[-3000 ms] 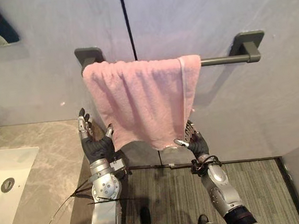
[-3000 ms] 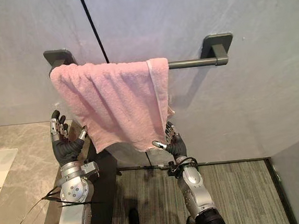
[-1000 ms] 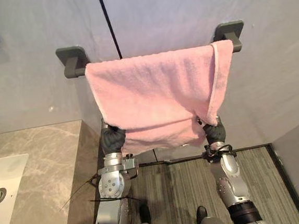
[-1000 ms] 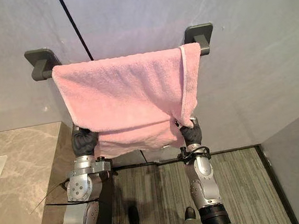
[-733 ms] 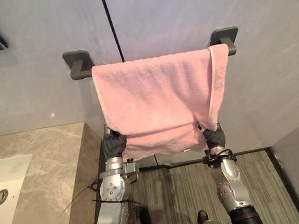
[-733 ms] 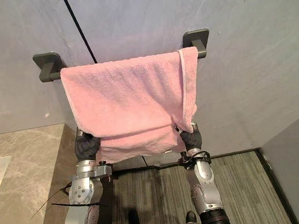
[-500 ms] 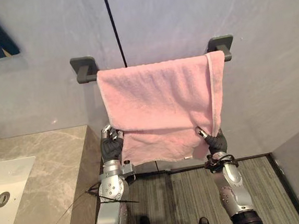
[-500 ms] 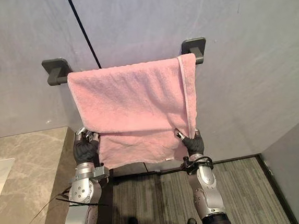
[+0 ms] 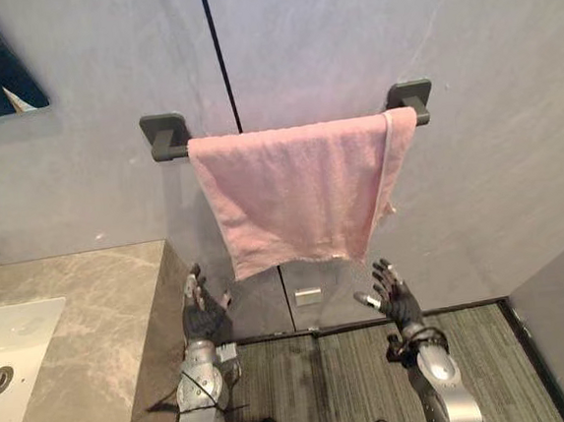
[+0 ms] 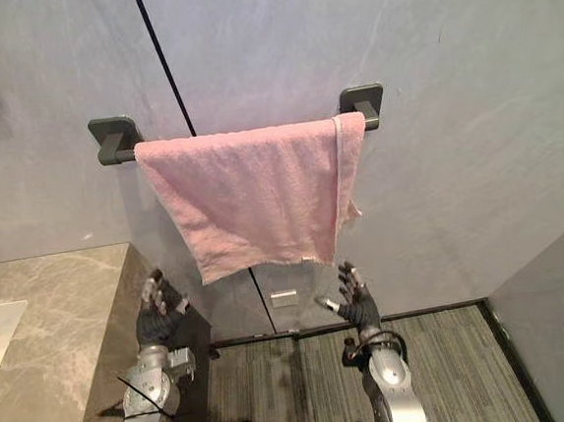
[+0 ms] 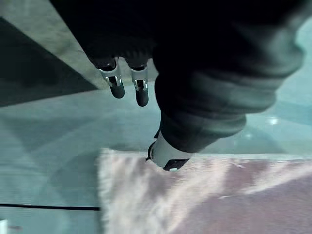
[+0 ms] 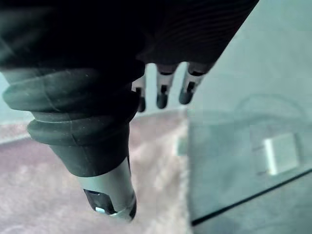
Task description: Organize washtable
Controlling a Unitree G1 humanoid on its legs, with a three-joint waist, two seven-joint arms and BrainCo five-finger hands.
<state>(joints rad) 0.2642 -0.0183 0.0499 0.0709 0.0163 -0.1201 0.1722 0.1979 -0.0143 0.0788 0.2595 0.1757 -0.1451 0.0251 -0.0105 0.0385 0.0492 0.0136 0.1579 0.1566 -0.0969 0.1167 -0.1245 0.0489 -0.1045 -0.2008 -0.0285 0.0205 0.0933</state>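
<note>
Both of my hands are open, fingers straight and spread, thumbs out to the side, holding nothing. My left hand [image 9: 202, 312] is raised just beside the right edge of the counter [image 9: 87, 356], fingers toward the wall [image 9: 497, 182]. It sits under the towel's lower left corner and apart from it. My right hand [image 9: 393, 298] is up at about the same height, a little right of the towel's lower right corner, also clear of the cloth. In each wrist view the fingers reach out straight, with the pink pile past them.

The towel [image 9: 300, 190] hangs over the bar [image 9: 180, 151] on the far wall, spread across nearly its whole length. It runs from just right of the left bracket [image 9: 164, 137] to the right bracket [image 9: 408, 96]. Its right side is doubled over in a narrow strip with a paler hem. The lower hem hangs roughly level, then cuts upward at the right.

A dark seam [image 9: 219, 58] runs down the wall behind the bar. A small pale plate [image 9: 308, 296] is on the wall below the towel, between my hands. The sink [image 9: 7, 344] is set into the counter at far left. Striped floor [image 9: 326, 375] lies near me, under my arms.
</note>
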